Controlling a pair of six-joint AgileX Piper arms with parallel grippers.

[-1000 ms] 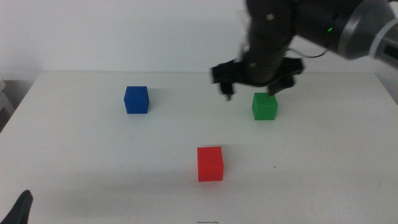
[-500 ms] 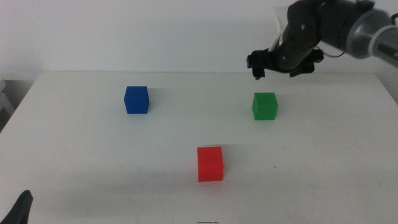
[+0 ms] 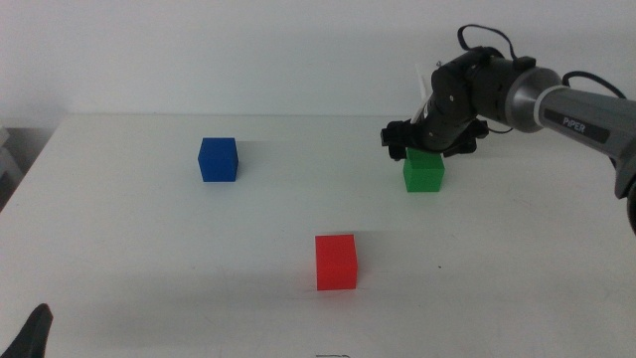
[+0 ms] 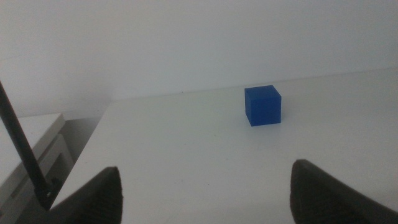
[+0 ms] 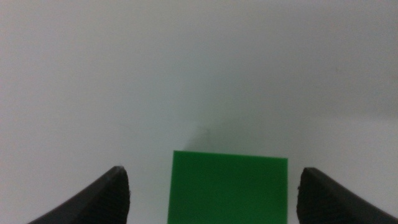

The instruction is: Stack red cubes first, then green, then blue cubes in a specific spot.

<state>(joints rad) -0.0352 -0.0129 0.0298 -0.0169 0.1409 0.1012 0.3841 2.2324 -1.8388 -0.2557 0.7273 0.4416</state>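
The red cube (image 3: 336, 262) sits alone near the front middle of the white table. At the back right stands the green cube (image 3: 423, 171), and my right gripper (image 3: 427, 149) hovers just above and behind it, open. In the right wrist view the green cube (image 5: 228, 186) lies between and below the two spread jaws, apart from both. The blue cube (image 3: 218, 159) rests at the back left, and the left wrist view shows the blue cube (image 4: 262, 105) ahead. My left gripper (image 4: 205, 186) waits open at the table's front left corner, its tip (image 3: 33, 336) just showing.
A pale wall rises behind the table's far edge. In the left wrist view a thin dark cable (image 4: 22, 146) crosses near the table's side edge (image 4: 87, 143). The right arm (image 3: 566, 99) reaches in from the right.
My right gripper moved away to the right, then dropped down to just above the green cube. All three cubes stayed put.
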